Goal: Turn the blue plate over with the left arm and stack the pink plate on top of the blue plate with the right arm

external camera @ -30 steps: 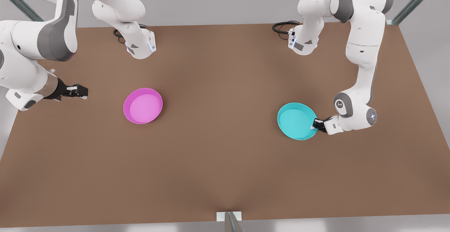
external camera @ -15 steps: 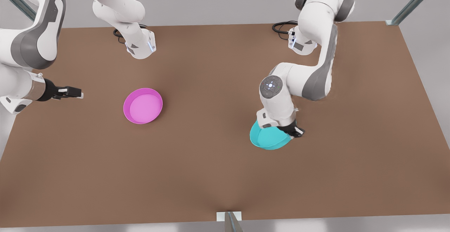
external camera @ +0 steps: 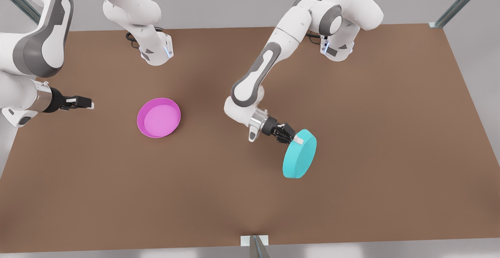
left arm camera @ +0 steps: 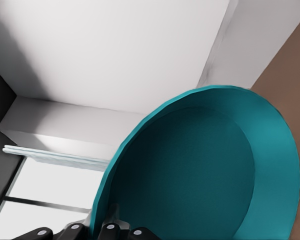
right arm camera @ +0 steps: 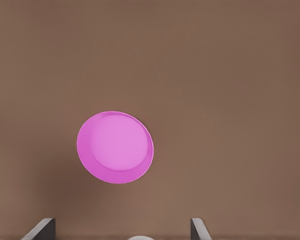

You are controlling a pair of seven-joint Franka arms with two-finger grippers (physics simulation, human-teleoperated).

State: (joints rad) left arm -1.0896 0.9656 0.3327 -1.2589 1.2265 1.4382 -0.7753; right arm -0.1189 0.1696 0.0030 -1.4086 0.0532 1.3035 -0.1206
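The blue plate point(external camera: 300, 154) has swung over in the last half second: its flat base now faces the front view, tilted and clear of the worktop point(external camera: 390, 152), so the flip is mostly done. The left end effector point(external camera: 293, 137) stays clamped on its rim. The pink plate point(external camera: 158, 117) lies unmoved, well apart, with the right end effector point(external camera: 86, 103) waiting beside it, fingers spread.

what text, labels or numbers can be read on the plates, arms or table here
None can be read.
Blue plate, gripped at its rim by the left gripper: plain.
Pink plate: plain.
Table: plain.
Right gripper, waiting beside the pink plate: no lettering visible.
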